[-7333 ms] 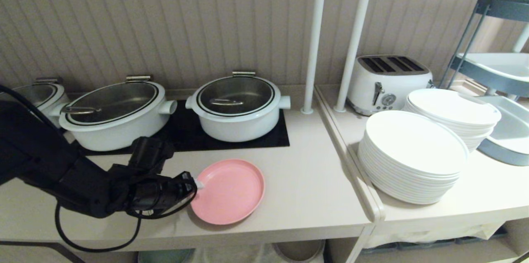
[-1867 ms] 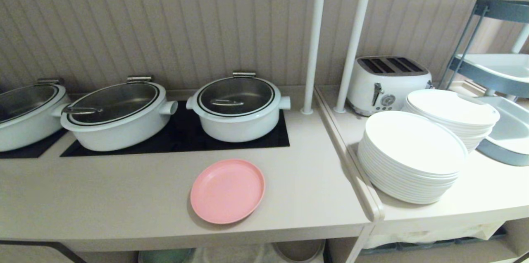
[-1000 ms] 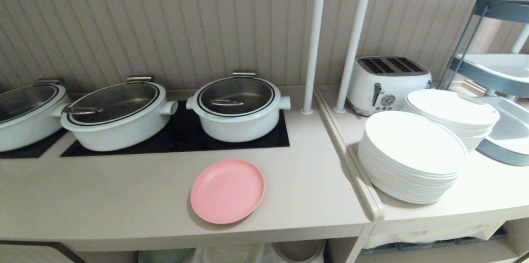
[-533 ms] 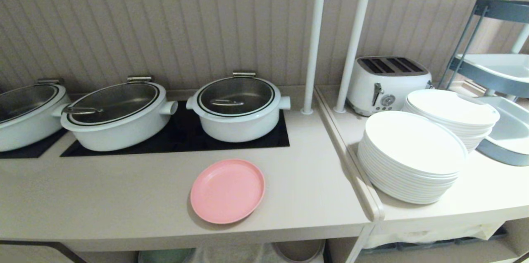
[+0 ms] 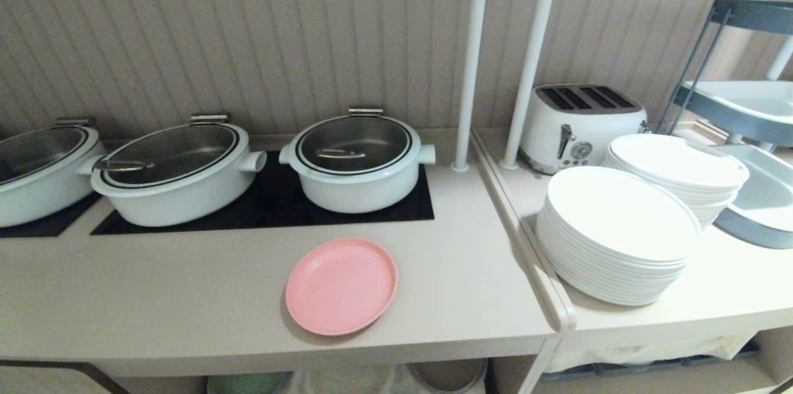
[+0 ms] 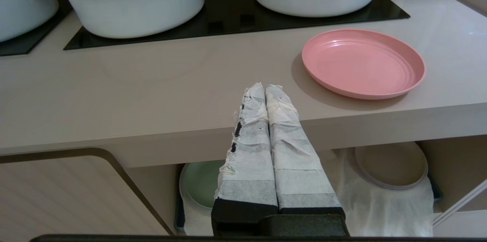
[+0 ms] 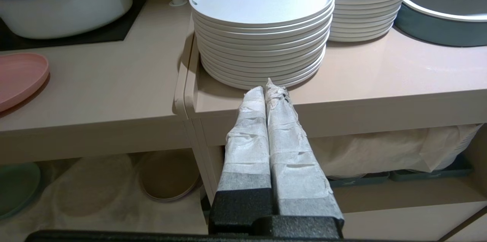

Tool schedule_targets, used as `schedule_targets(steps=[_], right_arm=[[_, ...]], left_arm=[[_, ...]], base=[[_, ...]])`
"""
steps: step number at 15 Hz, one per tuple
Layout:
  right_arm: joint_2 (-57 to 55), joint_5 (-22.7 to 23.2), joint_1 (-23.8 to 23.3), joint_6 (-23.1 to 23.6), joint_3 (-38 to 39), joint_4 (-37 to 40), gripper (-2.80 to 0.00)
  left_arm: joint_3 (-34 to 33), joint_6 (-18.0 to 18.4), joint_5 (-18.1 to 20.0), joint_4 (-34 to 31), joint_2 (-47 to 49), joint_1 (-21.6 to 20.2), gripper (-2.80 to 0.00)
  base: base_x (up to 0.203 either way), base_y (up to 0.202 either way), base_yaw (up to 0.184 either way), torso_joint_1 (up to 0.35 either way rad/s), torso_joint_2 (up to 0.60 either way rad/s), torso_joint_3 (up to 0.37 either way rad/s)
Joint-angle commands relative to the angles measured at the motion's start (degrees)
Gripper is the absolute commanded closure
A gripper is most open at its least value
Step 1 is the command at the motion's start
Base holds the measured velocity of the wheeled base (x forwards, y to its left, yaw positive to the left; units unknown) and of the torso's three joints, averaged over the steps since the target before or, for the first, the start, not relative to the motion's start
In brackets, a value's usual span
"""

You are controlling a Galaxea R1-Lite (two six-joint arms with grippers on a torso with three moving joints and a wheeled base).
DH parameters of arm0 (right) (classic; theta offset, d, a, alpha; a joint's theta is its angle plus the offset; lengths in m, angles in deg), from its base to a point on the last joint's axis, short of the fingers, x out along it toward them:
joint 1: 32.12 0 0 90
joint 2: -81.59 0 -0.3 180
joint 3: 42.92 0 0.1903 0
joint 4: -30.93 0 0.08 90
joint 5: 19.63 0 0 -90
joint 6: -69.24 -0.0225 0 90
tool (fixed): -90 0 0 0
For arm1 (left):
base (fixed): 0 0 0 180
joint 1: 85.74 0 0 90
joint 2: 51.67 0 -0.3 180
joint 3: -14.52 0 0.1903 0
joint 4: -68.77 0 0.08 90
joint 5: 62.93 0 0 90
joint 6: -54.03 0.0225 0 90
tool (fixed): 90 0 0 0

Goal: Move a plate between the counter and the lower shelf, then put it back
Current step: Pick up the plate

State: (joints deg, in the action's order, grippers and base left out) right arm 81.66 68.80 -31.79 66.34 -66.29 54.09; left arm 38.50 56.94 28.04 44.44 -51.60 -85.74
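The pink plate (image 5: 341,285) lies flat on the beige counter (image 5: 155,301) near its front edge, in front of the black hob panel (image 5: 272,205). The left wrist view also shows the plate (image 6: 363,63) on the counter. My left gripper (image 6: 265,86) is shut and empty, held off the counter's front edge, apart from the plate. My right gripper (image 7: 268,89) is shut and empty too, in front of the neighbouring worktop by a stack of white plates (image 7: 262,25). Under the counter is the lower shelf (image 6: 384,204), lined with white cloth. Neither arm shows in the head view.
White pots (image 5: 356,161) stand on the hob. Two stacks of large white plates (image 5: 619,233) and a toaster (image 5: 582,124) fill the right worktop. A green plate (image 6: 203,183) and a beige plate (image 6: 392,164) lie on the lower shelf. Two white poles (image 5: 471,59) rise behind.
Seven seconds ago my left gripper was at the pink plate's left rim; it has since withdrawn out of the head view. Over the last two seconds nothing has moved.
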Motion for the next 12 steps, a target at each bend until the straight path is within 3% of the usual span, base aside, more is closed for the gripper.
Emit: schedule_targets(steps=[1, 9, 12], right_arm=[[-0.1, 0.0, 0.0, 0.0, 0.0, -0.1, 0.00], [-0.1, 0.0, 0.0, 0.0, 0.0, -0.1, 0.00], [-0.1, 0.0, 0.0, 0.0, 0.0, -0.1, 0.00]], left_arm=[[0.0, 0.0, 0.0, -0.1, 0.0, 0.0, 0.00], [0.5, 2.5, 0.8, 0.0, -0.1, 0.0, 0.00], [4.0, 2.4, 3.9, -0.7, -0.1, 0.0, 0.00]], base=[[0.000, 0.000, 0.000, 0.000, 0.00, 0.000], [0.000, 0.000, 0.000, 0.000, 0.00, 0.000], [0.000, 0.000, 0.000, 0.000, 0.00, 0.000]])
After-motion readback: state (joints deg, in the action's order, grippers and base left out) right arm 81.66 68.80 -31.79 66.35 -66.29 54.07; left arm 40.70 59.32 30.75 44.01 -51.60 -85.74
